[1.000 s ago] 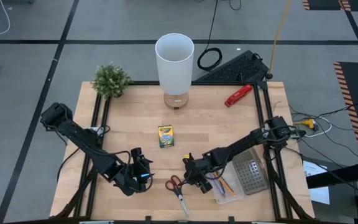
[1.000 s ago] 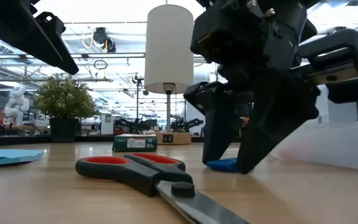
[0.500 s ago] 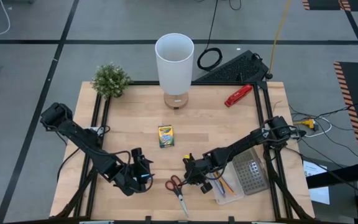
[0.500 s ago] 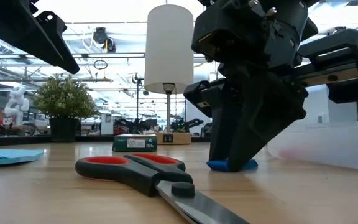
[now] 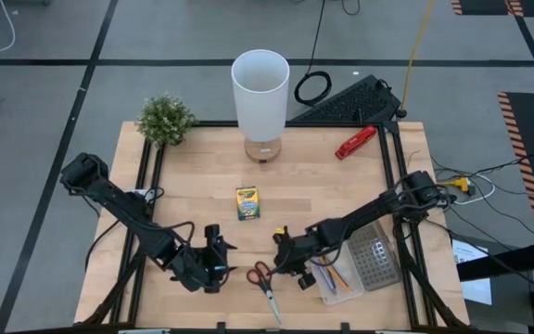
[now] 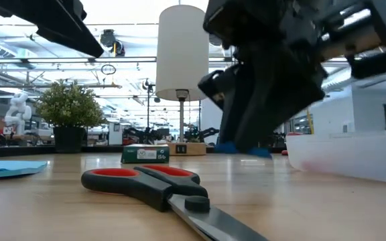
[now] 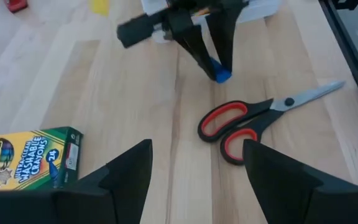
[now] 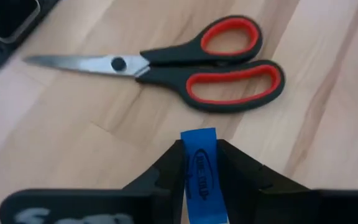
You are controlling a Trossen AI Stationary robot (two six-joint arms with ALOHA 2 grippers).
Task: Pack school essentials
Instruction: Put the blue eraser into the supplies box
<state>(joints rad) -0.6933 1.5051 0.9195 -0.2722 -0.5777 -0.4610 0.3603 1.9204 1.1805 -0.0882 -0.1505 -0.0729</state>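
A tiny blue eraser (image 8: pixel 199 167) sits between the fingers of my right gripper (image 5: pixel 284 263), just above the table near its front edge. Red-handled scissors (image 5: pixel 265 282) lie flat beside it. The yellow-green crayon box (image 5: pixel 247 202) lies at mid-table. Pencils (image 5: pixel 333 275) lie in a clear box (image 5: pixel 343 284) to the right. A blue sticky-note pad (image 6: pixel 5 167) lies flat at the left in the low view. My left gripper (image 7: pixel 194 186) hovers open to the left of the scissors, holding nothing. My right gripper pinches the eraser's two flat sides (image 7: pixel 221 76) between its fingertips (image 8: pixel 166 168). The fingers slant down from the table's right side. The eraser's lower end pokes out past the fingertips, and the eraser hangs clear of the table (image 6: pixel 245 150).
A white lamp (image 5: pixel 260 93) stands at the far middle, a small green plant (image 5: pixel 165 119) at the far left corner and a red stapler-like tool (image 5: pixel 354 142) at the far right. A perforated grey tray (image 5: pixel 375 257) lies beside the clear box.
My right gripper has shut on the blue eraser where it lay on the table, then gone up, lifting it clear of the wood. My left gripper has shifted a little toward the scissors, staying open.
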